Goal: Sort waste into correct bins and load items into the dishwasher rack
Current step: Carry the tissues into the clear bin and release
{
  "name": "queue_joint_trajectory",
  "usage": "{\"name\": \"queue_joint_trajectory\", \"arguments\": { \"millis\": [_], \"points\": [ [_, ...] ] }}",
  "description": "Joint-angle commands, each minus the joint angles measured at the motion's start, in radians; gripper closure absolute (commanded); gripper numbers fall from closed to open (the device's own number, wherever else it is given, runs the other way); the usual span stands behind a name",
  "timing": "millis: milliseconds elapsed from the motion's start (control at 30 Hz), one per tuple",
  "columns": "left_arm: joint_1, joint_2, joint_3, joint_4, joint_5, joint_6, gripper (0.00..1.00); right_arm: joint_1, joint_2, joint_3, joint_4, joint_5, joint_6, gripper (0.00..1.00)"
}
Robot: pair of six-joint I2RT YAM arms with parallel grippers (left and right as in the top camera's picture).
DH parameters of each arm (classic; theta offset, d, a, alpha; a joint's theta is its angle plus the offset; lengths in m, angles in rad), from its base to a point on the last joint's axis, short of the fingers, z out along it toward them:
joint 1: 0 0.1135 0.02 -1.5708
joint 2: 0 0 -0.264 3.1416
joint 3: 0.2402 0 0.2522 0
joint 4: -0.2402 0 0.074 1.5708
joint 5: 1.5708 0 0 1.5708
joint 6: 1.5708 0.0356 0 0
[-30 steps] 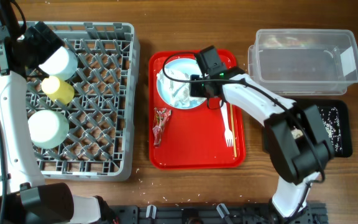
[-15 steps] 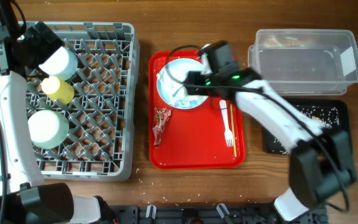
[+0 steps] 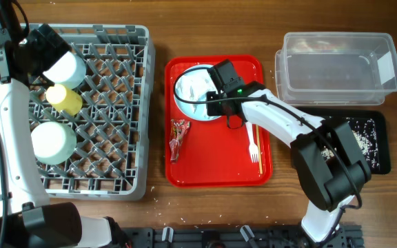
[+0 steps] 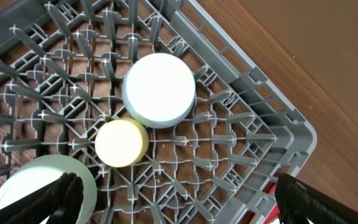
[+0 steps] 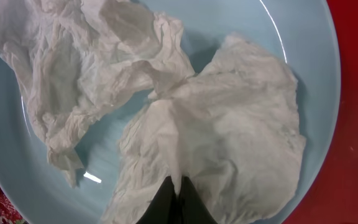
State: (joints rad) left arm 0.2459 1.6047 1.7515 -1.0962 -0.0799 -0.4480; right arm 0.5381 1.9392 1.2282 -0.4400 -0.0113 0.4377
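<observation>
The crumpled white napkin (image 5: 166,106) lies on the pale blue plate (image 5: 303,56), which sits on the red tray (image 3: 212,162). My right gripper (image 5: 176,186) is shut on a fold of the napkin; from overhead it (image 3: 216,103) is over the plate (image 3: 191,86). The red-and-white wrapper (image 3: 179,136), white fork (image 3: 251,138) and chopstick (image 3: 257,141) lie on the tray. My left gripper (image 4: 173,199) is open above the grey rack (image 4: 241,137), which holds the mint-green bowl (image 4: 159,89), yellow cup (image 4: 122,142) and pale blue bowl.
The clear tub (image 3: 336,65) stands at the back right. The black tray (image 3: 371,141) in front of it holds rice-like scraps. The rack (image 3: 109,117) fills the left side of the table.
My right arm swung out over the plate's back edge, then came back down onto the plate, and now pinches the napkin. The left arm has not moved.
</observation>
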Motion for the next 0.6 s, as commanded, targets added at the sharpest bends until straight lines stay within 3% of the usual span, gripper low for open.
{"name": "queue_joint_trajectory", "arguments": {
  "millis": [0,200,433,533,567],
  "points": [
    [-0.002,0.000,-0.005,0.003,0.005,-0.009,0.00,-0.015,-0.061,0.019,-0.013,-0.014,0.067,0.96],
    [-0.002,0.000,-0.005,0.003,0.005,-0.009,0.00,-0.288,-0.352,0.052,-0.074,0.020,0.085,0.96],
    [-0.002,0.000,-0.005,0.003,0.005,-0.009,0.00,-0.623,-0.338,0.047,-0.076,0.018,0.110,0.95],
    [-0.002,0.000,-0.005,0.003,0.005,-0.009,0.00,-0.650,-0.282,0.047,-0.062,-0.024,0.013,0.00],
    [-0.002,0.000,-0.005,0.003,0.005,-0.009,0.00,-0.650,-0.270,0.046,-0.066,-0.068,-0.014,0.00]
  ]
}}
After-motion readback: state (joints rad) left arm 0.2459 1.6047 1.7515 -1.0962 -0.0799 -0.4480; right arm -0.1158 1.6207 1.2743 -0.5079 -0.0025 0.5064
